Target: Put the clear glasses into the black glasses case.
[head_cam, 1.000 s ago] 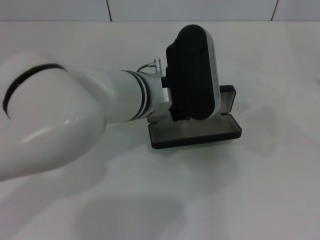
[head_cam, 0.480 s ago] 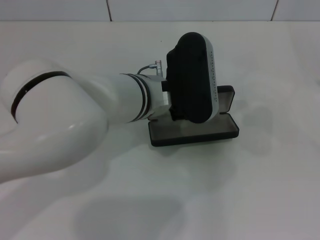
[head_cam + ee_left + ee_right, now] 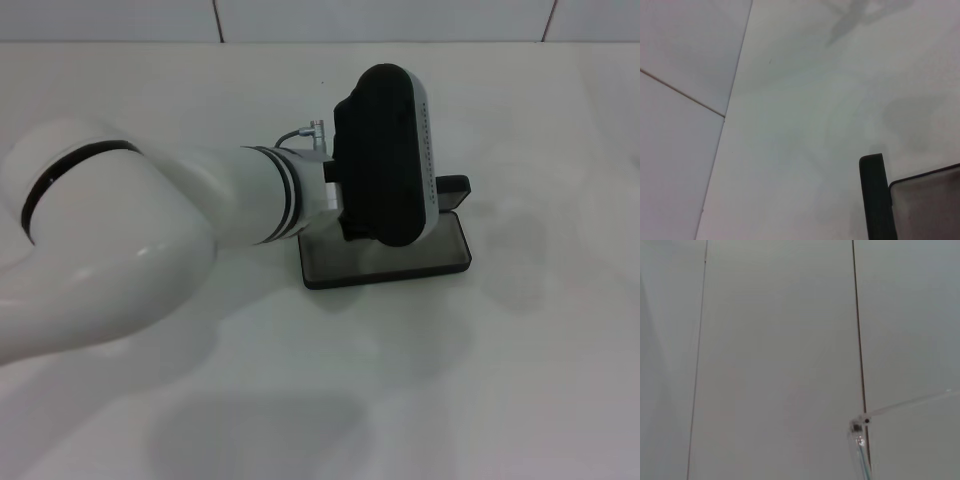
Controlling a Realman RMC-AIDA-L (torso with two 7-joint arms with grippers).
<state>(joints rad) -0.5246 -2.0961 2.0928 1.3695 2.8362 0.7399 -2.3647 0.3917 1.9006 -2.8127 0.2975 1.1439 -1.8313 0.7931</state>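
Case open, mostly hidden by left arm | left claw state: cannot tell | glasses perhaps edge only

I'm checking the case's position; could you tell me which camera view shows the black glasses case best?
The head view: the black glasses case lies open on the table, partly behind the left arm. The left wrist view catches only one corner; the right wrist view shows none.

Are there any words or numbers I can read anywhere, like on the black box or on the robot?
None can be read.
The black glasses case lies open on the white table and shows only its grey inside; no lettering is visible.
The left arm's black wrist housing has a row of tiny marks along its pale edge, too small to read.
The clear glasses in the right wrist view carry no text.
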